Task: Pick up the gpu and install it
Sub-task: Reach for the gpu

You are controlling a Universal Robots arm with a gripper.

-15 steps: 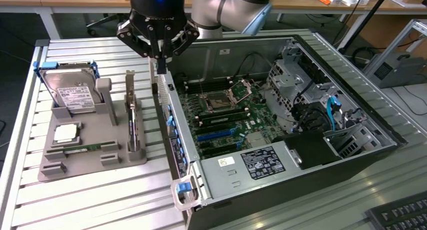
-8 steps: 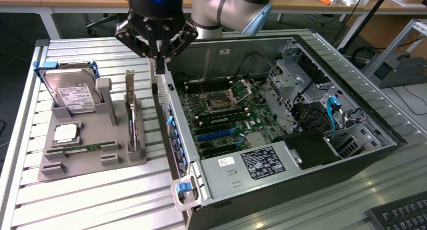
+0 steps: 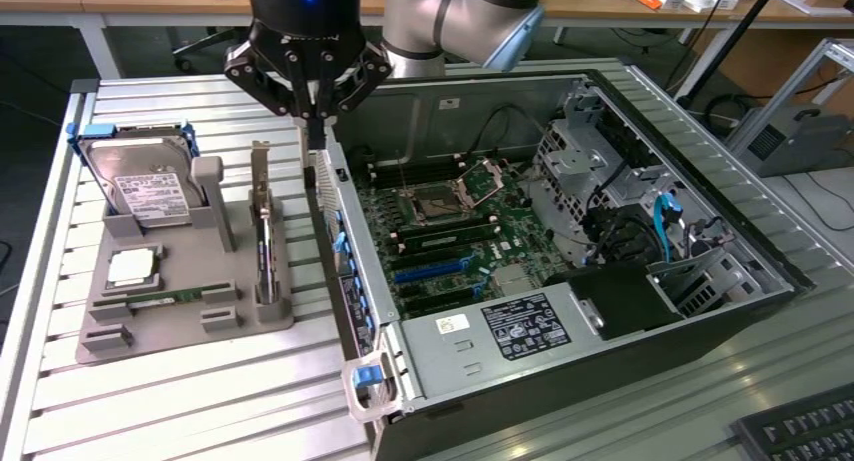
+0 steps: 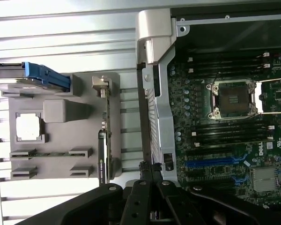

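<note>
Nearest, at the exterior view's right, the corner of a black keyboard (image 3: 803,433) lies on a silver slatted metal table (image 3: 187,401). Next, an open black tower computer case (image 3: 601,381) lies on its side, with a silver power supply bearing a black label (image 3: 527,326) at its near end. Beyond that is a green motherboard (image 3: 441,251) (image 4: 215,140) with blue slots and a bare silver processor socket (image 3: 438,203) (image 4: 234,98). To the exterior view's left of the case, a grey moulded plastic holder (image 3: 174,326) (image 4: 61,136) rests on the table. Its near part holds a small narrow green memory stick (image 3: 160,298) (image 4: 42,153) lying in clips. Behind that stick a square silver processor chip (image 3: 130,268) (image 4: 28,127) lies flat. The gpu (image 3: 267,246) (image 4: 106,126), a thin black expansion card with a silver metal bracket, stands on edge in the holder's slot on the side next to the case. Nothing grips it. At the holder's far end a silver hard drive with a white label (image 3: 150,193) leans upright in a blue frame. The black gripper (image 3: 318,126) (image 4: 151,169) hangs over the case wall that faces the holder. Its fingers are pressed together with nothing between them, near the gpu but apart from it. Above it rises the grey and silver robot arm (image 3: 454,16), with light wooden desks (image 3: 614,6) farthest back.
</note>
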